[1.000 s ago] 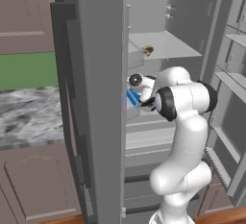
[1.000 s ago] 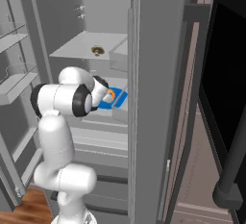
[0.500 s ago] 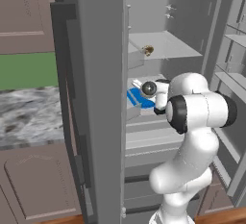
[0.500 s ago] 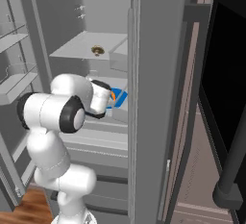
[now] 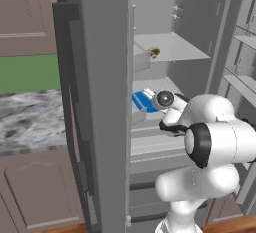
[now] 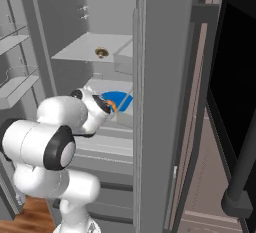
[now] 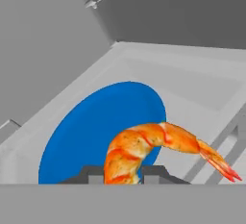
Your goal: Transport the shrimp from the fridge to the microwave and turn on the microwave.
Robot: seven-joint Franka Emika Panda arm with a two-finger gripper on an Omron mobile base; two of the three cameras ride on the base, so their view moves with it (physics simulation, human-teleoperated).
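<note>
The shrimp (image 7: 144, 146), a curved orange crescent, sits between my two dark finger tips, and my gripper (image 7: 123, 176) is shut on it. It hangs just above a round blue plate (image 7: 86, 127) on the middle shelf inside the open fridge (image 5: 100, 77). From the right base camera the shrimp (image 6: 114, 106) shows as an orange speck at my gripper (image 6: 111, 108), at the near edge of the blue plate (image 6: 119, 99). The microwave (image 6: 232, 77), with its black glass door, stands to the right of the fridge.
A small brown lump (image 5: 154, 52) lies on the upper fridge shelf (image 6: 85, 52). Door bins (image 6: 17, 84) hang on the open door. The centre door edge (image 6: 160, 102) stands close beside my arm. A marble counter (image 5: 30, 117) lies left of the fridge.
My arm's elbow and upper links have swung out toward the cameras. The hand has drawn back a little toward the cameras and its jaws have narrowed onto the shrimp.
</note>
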